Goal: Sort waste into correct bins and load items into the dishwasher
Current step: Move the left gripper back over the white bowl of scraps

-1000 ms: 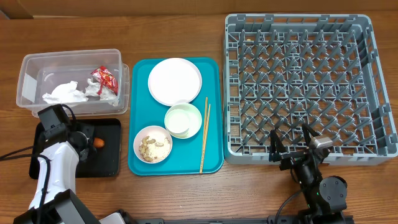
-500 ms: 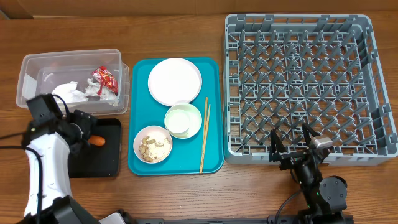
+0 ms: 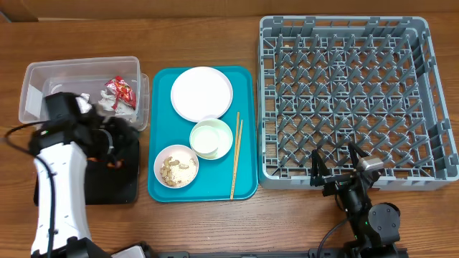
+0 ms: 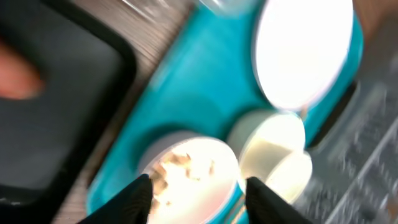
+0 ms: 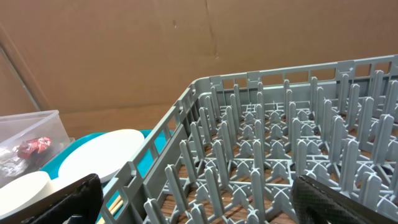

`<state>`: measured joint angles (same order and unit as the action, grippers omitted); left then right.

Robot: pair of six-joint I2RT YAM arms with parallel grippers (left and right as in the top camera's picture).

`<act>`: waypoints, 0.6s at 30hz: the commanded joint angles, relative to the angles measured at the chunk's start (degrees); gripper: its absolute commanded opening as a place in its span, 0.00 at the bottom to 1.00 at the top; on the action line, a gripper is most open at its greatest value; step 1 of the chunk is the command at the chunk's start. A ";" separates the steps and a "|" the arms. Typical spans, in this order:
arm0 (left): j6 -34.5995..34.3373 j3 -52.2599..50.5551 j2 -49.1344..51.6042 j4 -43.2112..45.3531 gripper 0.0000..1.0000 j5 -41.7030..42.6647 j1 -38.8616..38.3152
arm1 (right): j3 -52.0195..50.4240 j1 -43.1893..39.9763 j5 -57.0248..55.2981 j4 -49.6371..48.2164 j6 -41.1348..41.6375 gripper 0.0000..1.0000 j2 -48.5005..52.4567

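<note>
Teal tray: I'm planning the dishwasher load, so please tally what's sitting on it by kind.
white plate: 1
small white bowls: 2
white cup: 1
wooden chopsticks: 2
Total on the teal tray: 6

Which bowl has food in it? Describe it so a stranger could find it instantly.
Start at the teal tray in the table's middle, left of the grey rack. At its near-left corner sits a small white bowl. Unlike the bowl beside it, with a cup in it, and the flat plate beyond, it holds beige scraps.
</note>
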<state>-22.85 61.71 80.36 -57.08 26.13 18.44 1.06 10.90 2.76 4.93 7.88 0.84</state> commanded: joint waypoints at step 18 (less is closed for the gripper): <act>3.15 1.03 -0.98 -3.13 0.57 -19.10 -35.85 | -0.59 -0.15 0.35 -0.33 -0.17 1.00 -0.66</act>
<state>-20.45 61.71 80.36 -60.10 11.00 -15.62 1.06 10.92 2.74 4.95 7.88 0.84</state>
